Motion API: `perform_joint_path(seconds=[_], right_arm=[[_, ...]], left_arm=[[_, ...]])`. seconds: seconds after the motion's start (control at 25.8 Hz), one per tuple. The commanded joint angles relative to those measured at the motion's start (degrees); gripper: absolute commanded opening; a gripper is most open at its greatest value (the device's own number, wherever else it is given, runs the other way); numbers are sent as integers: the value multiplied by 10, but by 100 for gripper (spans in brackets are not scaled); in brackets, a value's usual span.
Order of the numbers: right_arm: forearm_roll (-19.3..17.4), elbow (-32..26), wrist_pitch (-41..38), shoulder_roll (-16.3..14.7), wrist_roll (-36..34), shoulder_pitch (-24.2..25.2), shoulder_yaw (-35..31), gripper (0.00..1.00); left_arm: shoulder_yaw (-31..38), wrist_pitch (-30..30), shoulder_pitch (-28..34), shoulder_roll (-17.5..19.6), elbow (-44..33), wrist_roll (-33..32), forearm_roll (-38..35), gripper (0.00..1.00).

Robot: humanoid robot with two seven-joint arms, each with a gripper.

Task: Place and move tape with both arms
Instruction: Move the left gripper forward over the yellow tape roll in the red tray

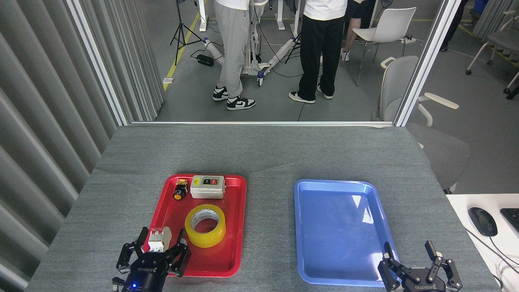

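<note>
Left gripper fingers spread wide, holding nothing, near the tape in red tray; right gripper fingers spread, empty, by right edge of blue tray.

Single head view, forward and down over the grey table.

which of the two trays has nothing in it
The blue tray on the right. The red tray holds the tape, a switch box, a push button and a breaker.
</note>
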Motion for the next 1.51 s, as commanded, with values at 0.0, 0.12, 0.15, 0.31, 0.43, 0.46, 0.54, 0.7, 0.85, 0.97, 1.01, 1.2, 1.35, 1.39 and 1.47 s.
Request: perform_joint_path(seconds=[0.0,0.12,0.15,0.31,0.43,0.46,0.54,0.7,0.85,0.97,1.01,1.2,1.35,1.39,1.47], right_arm=[[1,1,3,10,-1,3,1,100],[1,1,3,12,-1,3,-1,100],[1,1,3,12,-1,3,-2,100],[1,1,2,7,-1,6,-2,100],[1,1,2,3,-1,5,-5,100],[1,1,2,2,-1,5,-6,100],[2,1,3,-1,-1,6,-8,100],[1,1,4,0,-1,12,-8,100],[2,1,2,-4,-2,11,-8,100],[2,0,1,-3,-2,9,-6,100],[5,0,1,-3,-2,7,-6,100],[11,0,1,-2,-2,3,-6,100],[19,-1,1,-1,-2,3,-6,100],[19,-1,1,-2,-2,3,-6,100],[19,-1,2,0,-2,3,-7,100]], left_arm=[[-1,0,-6,0,8,0,0,100],[-1,0,-9,0,15,0,0,100],[-1,0,-12,0,17,0,0,100],[-1,0,-17,0,22,0,0,100],[-1,1,-20,0,22,-1,0,100],[-1,1,-20,0,22,-1,0,100],[-1,2,-22,0,17,-1,0,100],[-4,6,-24,-1,-6,-8,1,100],[-23,6,-37,-2,-10,-12,1,100],[-30,6,-41,-3,-11,-12,1,100],[-31,6,-41,-3,-12,-12,1,100],[-31,6,-38,-5,-12,-12,0,100],[-31,6,-35,-6,-12,-11,0,100],[-30,6,-35,-6,-12,-11,0,100],[-30,6,-34,-8,-12,-11,0,100]])
